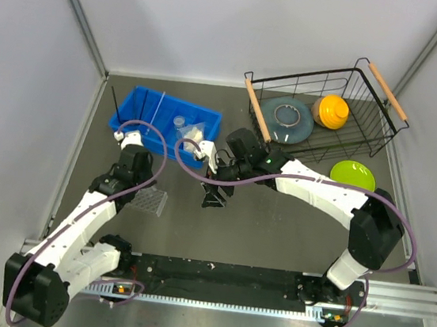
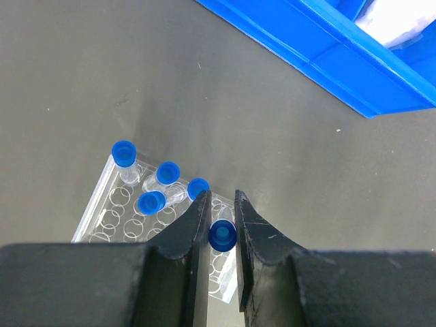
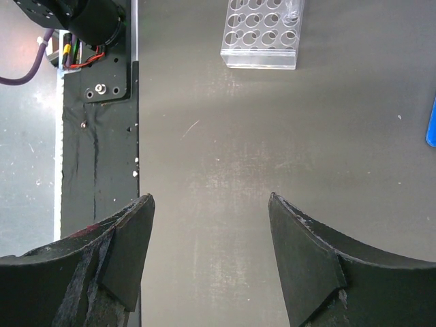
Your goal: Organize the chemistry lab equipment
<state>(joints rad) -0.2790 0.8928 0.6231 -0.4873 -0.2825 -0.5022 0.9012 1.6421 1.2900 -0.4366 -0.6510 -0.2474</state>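
The left gripper [image 2: 221, 204], at lower centre of its wrist view, pinches a tube [image 2: 222, 235] over the rack [image 2: 102, 218] — it should lower plumb into a free hole, clear of the leaning tubes [image 2: 160, 187] — detail the top view hides, while the right gripper [image 3: 211, 204] hangs spread, empty.

The tabletop [image 3: 225, 136] is finished matt. The tube rack [image 2: 102, 211] is made of clear glossy plastic; the test tube [image 2: 222, 235] is capped in smooth blue plastic. The bin [image 2: 327, 54] is moulded in glossy plastic. The wire basket [image 1: 305, 73] is fitted with 2 wooden handles.
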